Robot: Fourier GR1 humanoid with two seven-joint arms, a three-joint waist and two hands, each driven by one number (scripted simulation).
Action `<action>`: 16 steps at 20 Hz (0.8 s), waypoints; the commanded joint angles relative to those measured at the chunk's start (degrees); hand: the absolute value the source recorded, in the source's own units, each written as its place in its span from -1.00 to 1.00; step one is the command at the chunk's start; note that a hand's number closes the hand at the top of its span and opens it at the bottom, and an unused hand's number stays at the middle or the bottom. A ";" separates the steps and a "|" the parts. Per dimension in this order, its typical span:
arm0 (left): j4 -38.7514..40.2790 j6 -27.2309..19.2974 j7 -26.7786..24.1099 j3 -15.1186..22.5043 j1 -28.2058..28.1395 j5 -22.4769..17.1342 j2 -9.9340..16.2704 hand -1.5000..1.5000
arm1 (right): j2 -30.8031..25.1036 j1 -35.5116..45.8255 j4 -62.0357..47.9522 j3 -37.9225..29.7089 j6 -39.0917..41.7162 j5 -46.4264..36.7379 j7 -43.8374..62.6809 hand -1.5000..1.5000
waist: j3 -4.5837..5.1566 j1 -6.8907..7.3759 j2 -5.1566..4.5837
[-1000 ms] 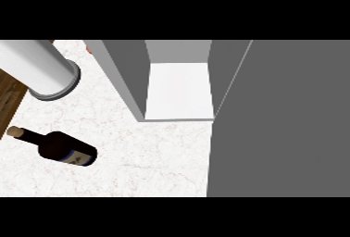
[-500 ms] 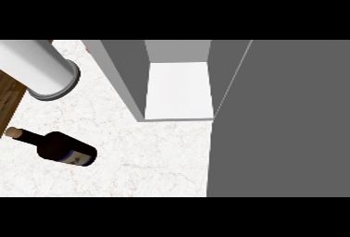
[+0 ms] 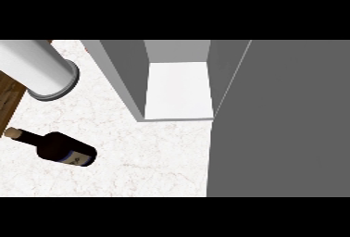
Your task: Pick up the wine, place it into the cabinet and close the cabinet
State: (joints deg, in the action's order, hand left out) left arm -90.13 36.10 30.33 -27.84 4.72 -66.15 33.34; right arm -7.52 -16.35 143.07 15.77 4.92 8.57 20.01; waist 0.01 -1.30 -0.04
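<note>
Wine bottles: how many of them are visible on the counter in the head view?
1. The wine bottle stands upright on the counter at the lower left, left of the open cabinet. Others may be hidden behind the cabinet door.

White marble counter [image 3: 150,152], brown wooden floor [image 3: 9,99]

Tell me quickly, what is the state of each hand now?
Left hand: not in view; only a white forearm shows at upper left.
Right hand: not in view.
The wine stands on the counter, untouched.
</note>
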 commanded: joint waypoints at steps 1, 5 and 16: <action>5.59 0.51 -4.44 2.62 4.45 10.73 -3.99 -1.00 | -0.24 -4.23 9.79 2.72 0.86 4.69 2.77 -1.00 | 0.03 -0.69 -0.04; 11.78 4.17 -12.17 -0.03 5.71 20.71 -5.89 -1.00 | 0.02 -6.00 8.36 -0.66 1.79 5.83 -0.38 -1.00 | 0.02 -0.56 -0.05; 29.05 10.43 -30.30 2.26 8.75 40.43 -9.80 -1.00 | 1.69 -2.31 4.13 -1.94 3.21 6.68 -0.59 -1.00 | 0.09 0.02 -0.25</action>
State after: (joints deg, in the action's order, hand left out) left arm -67.77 44.13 5.80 -26.87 11.46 -32.03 24.53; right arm -6.84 -18.45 142.54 13.46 8.76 9.04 17.00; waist 0.06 -1.37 -0.19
